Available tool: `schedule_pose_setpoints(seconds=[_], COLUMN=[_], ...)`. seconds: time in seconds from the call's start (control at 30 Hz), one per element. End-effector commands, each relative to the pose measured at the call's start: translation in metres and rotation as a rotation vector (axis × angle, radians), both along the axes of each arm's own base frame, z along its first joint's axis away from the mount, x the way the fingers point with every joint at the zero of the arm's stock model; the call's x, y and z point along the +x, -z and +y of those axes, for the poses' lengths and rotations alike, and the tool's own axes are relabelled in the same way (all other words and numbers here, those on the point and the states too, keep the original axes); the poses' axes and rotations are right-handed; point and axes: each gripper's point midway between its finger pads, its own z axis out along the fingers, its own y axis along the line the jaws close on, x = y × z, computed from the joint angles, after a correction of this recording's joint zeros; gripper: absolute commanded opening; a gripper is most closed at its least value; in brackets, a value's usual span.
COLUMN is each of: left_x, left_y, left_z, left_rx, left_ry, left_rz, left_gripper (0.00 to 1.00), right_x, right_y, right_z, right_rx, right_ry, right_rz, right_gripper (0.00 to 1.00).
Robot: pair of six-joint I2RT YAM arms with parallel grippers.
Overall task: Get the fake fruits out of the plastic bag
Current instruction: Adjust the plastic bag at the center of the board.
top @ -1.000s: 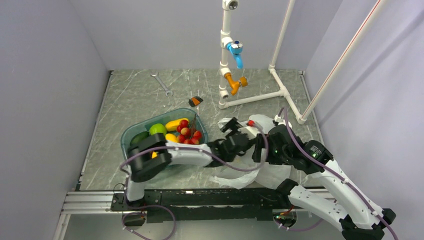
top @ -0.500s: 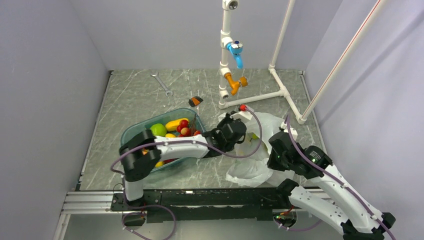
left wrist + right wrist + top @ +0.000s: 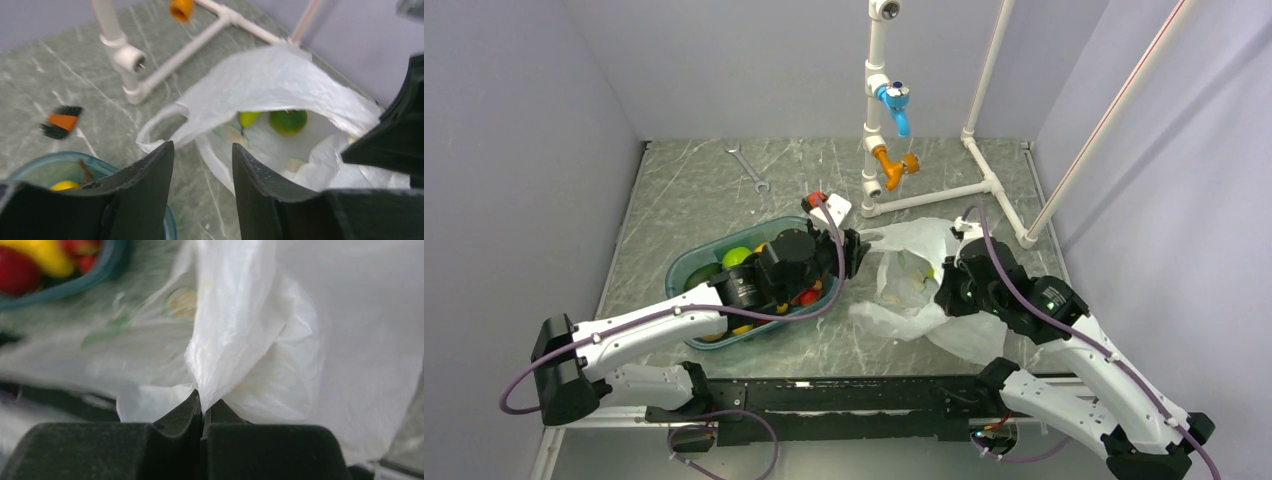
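Note:
The white plastic bag (image 3: 921, 262) lies right of the teal tray (image 3: 680, 272), its mouth facing the tray. Inside it the left wrist view shows a round green fruit (image 3: 287, 121) and a smaller yellow-green one (image 3: 248, 118). My left gripper (image 3: 852, 252) hovers over the tray's right rim, just left of the bag mouth. It is open (image 3: 202, 145) with nothing between its fingers. My right gripper (image 3: 946, 290) is shut on a fold of the bag's edge (image 3: 202, 402) and holds it up. A green fruit (image 3: 738, 257) and red ones (image 3: 808, 296) lie in the tray, partly under my left arm.
A white pipe frame (image 3: 924, 195) with blue and orange taps stands behind the bag. A small orange and black brush (image 3: 62, 121) lies near its foot. A wrench (image 3: 748, 168) lies at the back left. Grey walls close in on both sides.
My left gripper has drawn back from the bag mouth to the tray's right rim, and its jaws have parted. The right gripper has closed on the bag and lifted its edge.

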Motion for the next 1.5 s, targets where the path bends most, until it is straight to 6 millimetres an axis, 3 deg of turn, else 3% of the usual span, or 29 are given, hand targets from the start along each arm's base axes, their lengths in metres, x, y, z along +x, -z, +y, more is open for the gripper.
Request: schedule_pose_setpoints(seconds=[0.0,0.07,0.2,0.33,0.43,0.53,0.6,0.77,0.87,0.93,1.0,1.07,1.2,1.33,1.47], left_x=[-0.023,-0.03,-0.057,-0.08,-0.101,-0.116,-0.12,-0.109,-0.106,-0.1,-0.096,-0.092,-0.081,-0.073,-0.073], left_y=[0.025,0.022,0.022,0.031,0.036,0.046,0.055,0.085,0.092,0.097,0.101,0.101,0.106,0.117,0.125], left_z=[-0.019,-0.019,-0.022,-0.019,-0.024,-0.033,-0.037,-0.052,-0.067,-0.076,-0.084,-0.091,-0.103,-0.113,-0.123], left_rx=[-0.069,-0.091,-0.076,-0.198,-0.311,-0.313,-0.282,-0.277,-0.287,-0.276,-0.249,-0.24,-0.213,-0.181,-0.155], left_ry=[0.155,0.227,0.399,0.466,0.542,0.546,0.502,0.346,0.325,0.295,0.281,0.272,0.241,0.225,0.241], left_rz=[0.094,0.08,0.054,0.107,0.151,0.169,0.167,0.263,0.279,0.288,0.286,0.262,0.232,0.205,0.211], left_gripper=[0.56,0.6,0.6,0.57,0.58,0.62,0.65,0.62,0.59,0.56,0.54,0.53,0.53,0.55,0.57], right_x=[-0.019,-0.025,-0.011,-0.009,-0.004,-0.033,-0.054,-0.078,-0.091,-0.096,-0.1,-0.1,-0.09,-0.067,-0.038], right_y=[-0.061,-0.071,-0.082,-0.092,-0.063,-0.023,-0.012,-0.009,0.014,0.035,0.049,0.055,0.058,0.039,0.018], right_z=[0.058,0.066,0.081,0.104,0.09,0.075,0.064,0.042,0.017,-0.013,-0.033,-0.037,-0.041,-0.031,-0.014], right_rx=[0.207,0.218,0.215,0.275,0.189,0.185,0.219,0.25,0.18,0.073,0.003,0.007,0.04,0.097,0.114], right_ry=[-0.48,-0.587,-0.65,-0.74,-0.629,-0.569,-0.535,-0.382,-0.21,-0.033,0.094,0.161,0.262,0.223,0.206], right_rz=[-0.186,-0.217,-0.285,-0.292,-0.143,0.063,0.121,0.201,0.326,0.377,0.41,0.418,0.366,0.235,0.164], right_gripper=[0.0,0.0,0.0,0.0,0.0,0.0,0.0,0.0,0.0,0.0,0.14,0.27,0.29,0.65,0.92])
